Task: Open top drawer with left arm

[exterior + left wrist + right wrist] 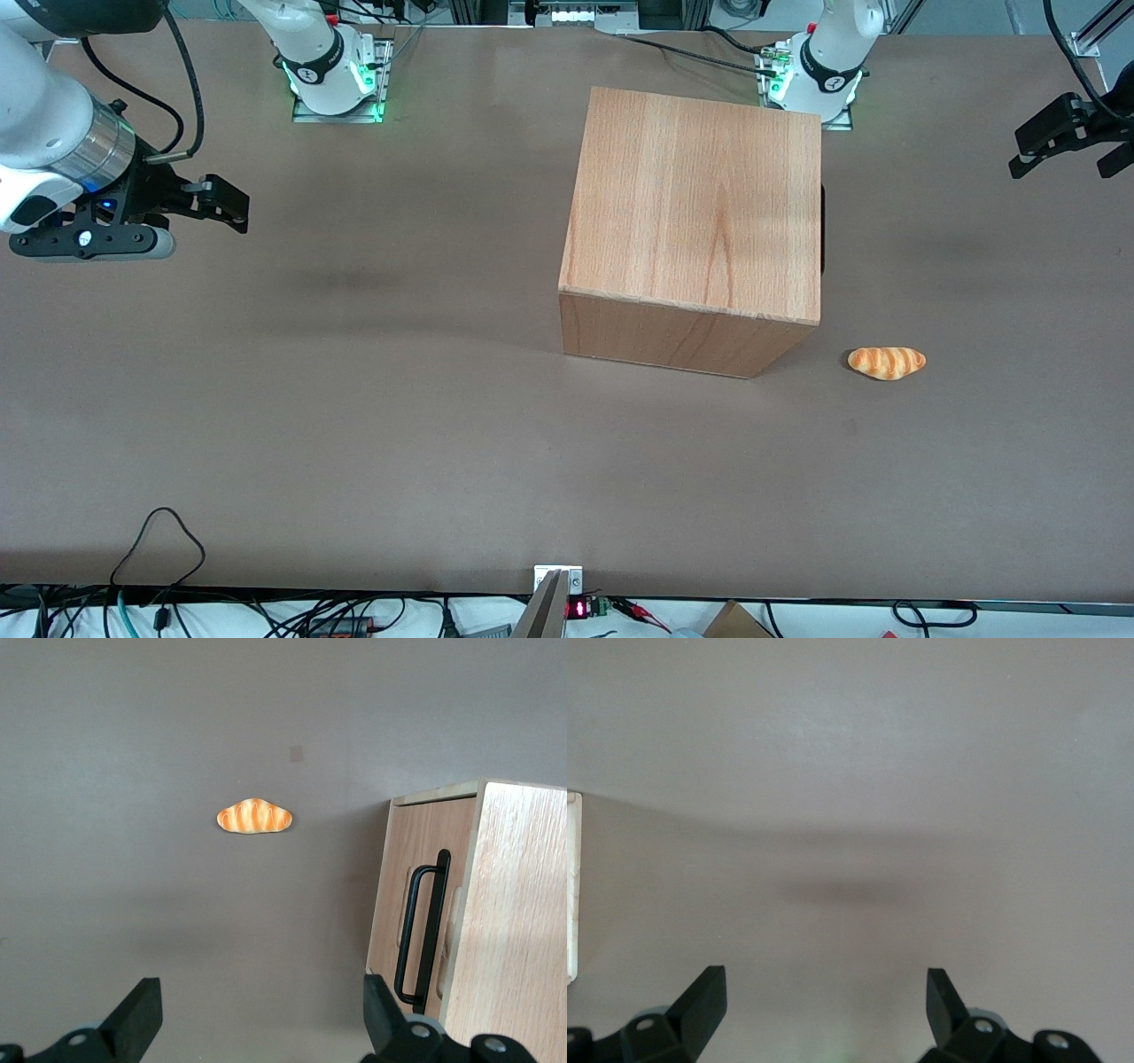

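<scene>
1. Top drawer [416, 904]: shut flush in the wooden cabinet [700, 204], front panel facing the working arm's end of the desk, black bar handle [423, 930] level on it.
2. Cabinet: standing mid-desk, closer to the edge where the arm bases are bolted.
3. Left arm's gripper [1067, 133]: hanging over the desk's working-arm end, well apart from the handle, jaws spread wide, holding nothing.
4. Toy croissant [887, 362]: lying on the desk [354, 399] just beside the cabinet's corner nearest the front camera.
</scene>
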